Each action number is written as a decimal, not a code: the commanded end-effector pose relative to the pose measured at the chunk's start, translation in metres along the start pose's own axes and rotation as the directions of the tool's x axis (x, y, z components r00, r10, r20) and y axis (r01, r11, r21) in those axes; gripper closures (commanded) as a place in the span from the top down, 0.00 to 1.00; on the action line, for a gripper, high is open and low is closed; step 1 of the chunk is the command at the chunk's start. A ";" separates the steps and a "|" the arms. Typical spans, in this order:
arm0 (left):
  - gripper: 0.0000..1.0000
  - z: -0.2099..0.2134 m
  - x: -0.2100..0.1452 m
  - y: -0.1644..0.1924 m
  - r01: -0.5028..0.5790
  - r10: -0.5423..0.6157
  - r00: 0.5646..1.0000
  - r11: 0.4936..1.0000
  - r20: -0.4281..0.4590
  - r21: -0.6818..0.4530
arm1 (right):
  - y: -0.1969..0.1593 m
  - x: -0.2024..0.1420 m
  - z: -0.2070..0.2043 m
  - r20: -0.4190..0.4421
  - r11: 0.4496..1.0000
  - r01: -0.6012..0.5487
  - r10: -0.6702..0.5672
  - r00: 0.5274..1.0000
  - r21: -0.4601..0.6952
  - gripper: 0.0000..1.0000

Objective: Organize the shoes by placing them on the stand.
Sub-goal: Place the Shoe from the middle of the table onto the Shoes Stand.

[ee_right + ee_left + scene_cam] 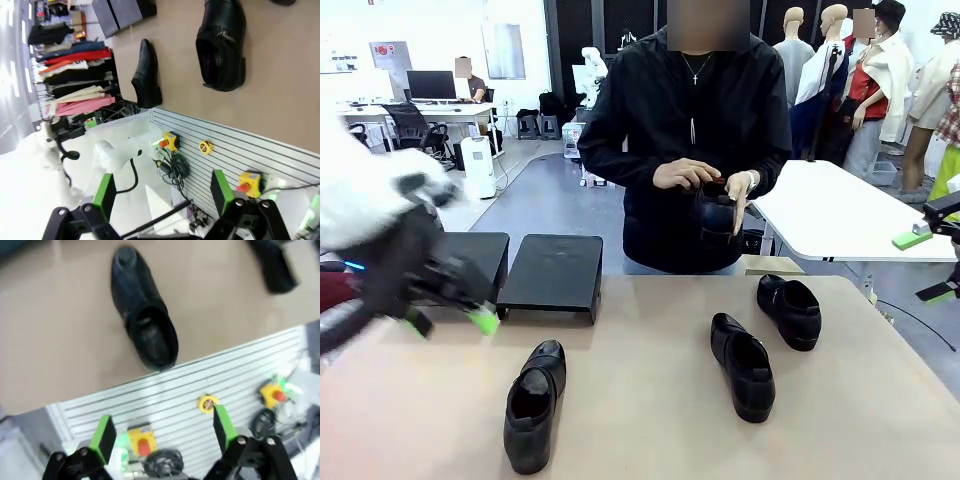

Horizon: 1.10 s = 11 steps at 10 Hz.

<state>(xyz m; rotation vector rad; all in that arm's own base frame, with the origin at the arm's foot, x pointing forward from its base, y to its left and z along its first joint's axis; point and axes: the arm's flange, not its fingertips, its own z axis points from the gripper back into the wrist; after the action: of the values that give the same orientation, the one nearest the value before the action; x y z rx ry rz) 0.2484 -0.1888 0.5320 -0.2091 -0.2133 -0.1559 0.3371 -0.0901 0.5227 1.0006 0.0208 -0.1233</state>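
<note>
Closest to the robot's edge, at about 7 o'clock on the worktop (pixel 640 445), lies the nearest shoe (pixel 533 405). Its heel end is toward that edge and its toe aims roughly at 1 o'clock. To its right, near 5 o'clock, the second shoe (pixel 743 365) lies well apart from it, with its toe angled toward 11 o'clock.

The left jaws hang over the worktop's left side at about 9 o'clock and are blurred from the front. They are released and hold nothing, and their green pads (pixel 103 437) stand wide apart with only air between them.

Further back, toward 2 o'clock, the third shoe (pixel 790 310) sits near the second without touching it.

The right jaws are raised off the worktop's right edge at about 3 o'clock. They are also released, with nothing between their pads (pixel 220 190).

At the far left, around 10 to 11 o'clock, the stand (pixel 553 272) shows as two black sloping units just beside each other. All three shoes on the worktop lie apart from it.

Beyond the far edge at 12 o'clock stands a person in a dark jacket. The person's hands (pixel 686 175) hold the fourth shoe (pixel 717 218) up at waist height, clear of the worktop.
</note>
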 end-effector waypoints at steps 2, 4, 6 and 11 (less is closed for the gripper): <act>1.00 -0.054 0.033 -0.031 -0.160 0.161 0.987 0.986 -0.004 0.048 | 0.002 0.000 0.004 -0.007 1.000 0.014 -0.014 1.000 0.000 1.00; 1.00 -0.092 0.035 -0.034 -0.208 0.204 0.977 0.975 0.059 0.084 | 0.002 0.000 0.004 -0.007 1.000 0.014 -0.014 1.000 0.000 1.00; 1.00 -0.119 0.036 -0.038 -0.171 0.169 0.985 0.983 0.034 0.073 | 0.002 0.000 0.004 -0.007 1.000 0.014 -0.014 1.000 0.000 1.00; 1.00 -0.201 0.035 -0.037 -0.139 0.145 0.989 0.983 -0.036 0.120 | 0.002 0.000 0.004 -0.007 1.000 0.014 -0.014 1.000 0.000 1.00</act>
<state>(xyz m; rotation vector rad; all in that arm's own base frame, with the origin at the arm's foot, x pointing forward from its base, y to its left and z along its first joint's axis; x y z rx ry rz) 0.3139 -0.2707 0.3683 -0.1298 -0.1344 -0.0243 0.3370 -0.0905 0.5225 1.0007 0.0212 -0.1247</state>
